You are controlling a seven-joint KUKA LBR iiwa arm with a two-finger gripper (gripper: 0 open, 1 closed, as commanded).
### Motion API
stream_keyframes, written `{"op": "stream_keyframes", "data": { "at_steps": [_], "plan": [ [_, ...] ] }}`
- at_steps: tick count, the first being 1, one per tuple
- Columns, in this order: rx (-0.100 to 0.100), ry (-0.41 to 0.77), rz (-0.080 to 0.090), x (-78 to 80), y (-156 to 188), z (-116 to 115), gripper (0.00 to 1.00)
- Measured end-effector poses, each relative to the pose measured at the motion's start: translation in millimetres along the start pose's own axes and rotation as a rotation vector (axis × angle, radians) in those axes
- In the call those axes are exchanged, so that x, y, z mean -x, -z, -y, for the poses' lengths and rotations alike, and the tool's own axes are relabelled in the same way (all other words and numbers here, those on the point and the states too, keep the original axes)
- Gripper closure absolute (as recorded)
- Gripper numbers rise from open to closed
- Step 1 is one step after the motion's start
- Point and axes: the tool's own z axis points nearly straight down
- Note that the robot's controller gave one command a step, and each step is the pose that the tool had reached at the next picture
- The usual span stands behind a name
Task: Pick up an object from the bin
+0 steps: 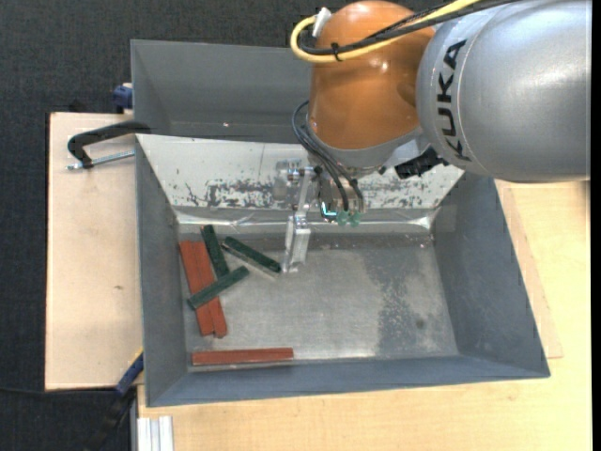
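grey kuka arm link (526, 73) and orange wrist cover (362, 73) sit highest; below them the gripper (295, 247) hangs near the bin's (376, 376) back wall, and i cannot tell whether it is spread or pressed together. its tip is just beside the right end of a dark green stick (252, 256), left of centre. the stick looks light, stiff and flat-lying, so pinch across its narrow width at mid-length.

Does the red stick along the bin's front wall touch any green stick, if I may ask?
No, the red stick lies alone at the front, apart from the green sticks farther back.
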Motion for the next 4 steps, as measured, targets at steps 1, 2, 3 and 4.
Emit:
{"op": "stream_keyframes", "data": {
  "at_steps": [1,2,3,4],
  "plan": [
    [0.001,-0.002,0.008,1.6,5,1,0.00],
    [0.001,0.179,0.012,-11.5,-69,-12,0.00],
    [-0.001,0.451,0.010,-25.4,-132,-10,0.00],
    [-0.001,0.517,0.011,-7.3,-141,-37,0.00]
  ]
}}
